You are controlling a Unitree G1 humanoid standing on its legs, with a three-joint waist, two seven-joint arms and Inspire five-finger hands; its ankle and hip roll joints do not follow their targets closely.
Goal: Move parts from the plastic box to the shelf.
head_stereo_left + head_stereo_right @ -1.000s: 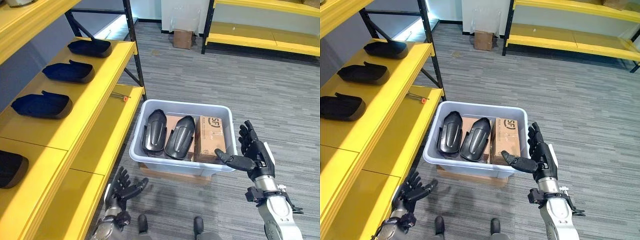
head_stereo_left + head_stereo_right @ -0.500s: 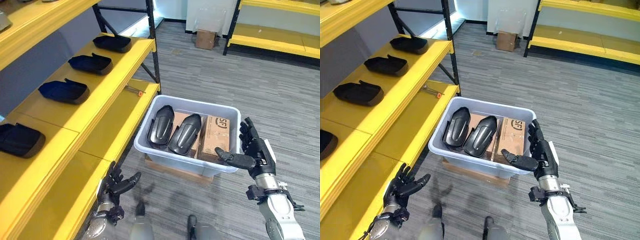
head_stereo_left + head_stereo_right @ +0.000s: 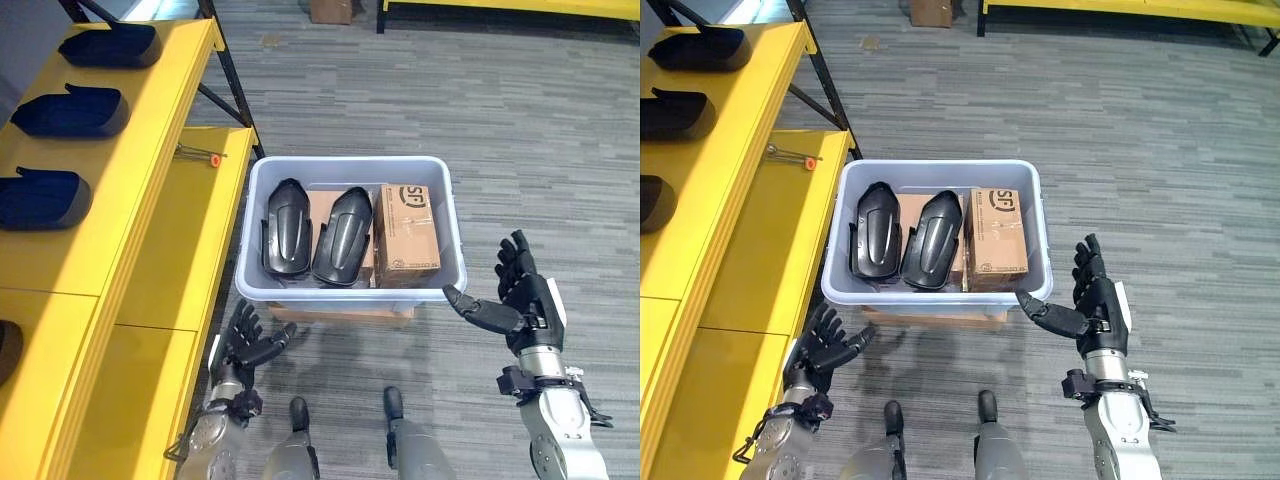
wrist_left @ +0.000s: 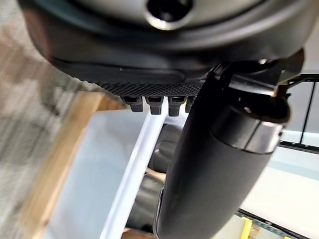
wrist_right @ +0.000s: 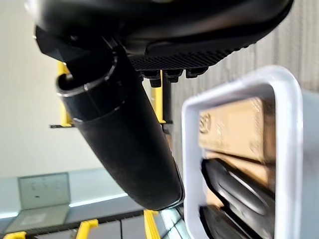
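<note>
Two black parts [image 3: 310, 233] lying side by side in the plastic box [image 3: 254, 202] on the floor, beside a cardboard carton [image 3: 405, 232]; more on the yellow shelf [image 3: 150, 125]. Left hand [image 3: 246, 345] and right hand [image 3: 512, 303] spread, empty, flanking the box's near corners. Box rim close past the thumbs in wrist views. Compared with half a second back, head camera tilted further down.

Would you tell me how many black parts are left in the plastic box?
2: the left part and the right part lie side by side in the plastic box, left of the cardboard carton. More may be hidden beneath.
</note>
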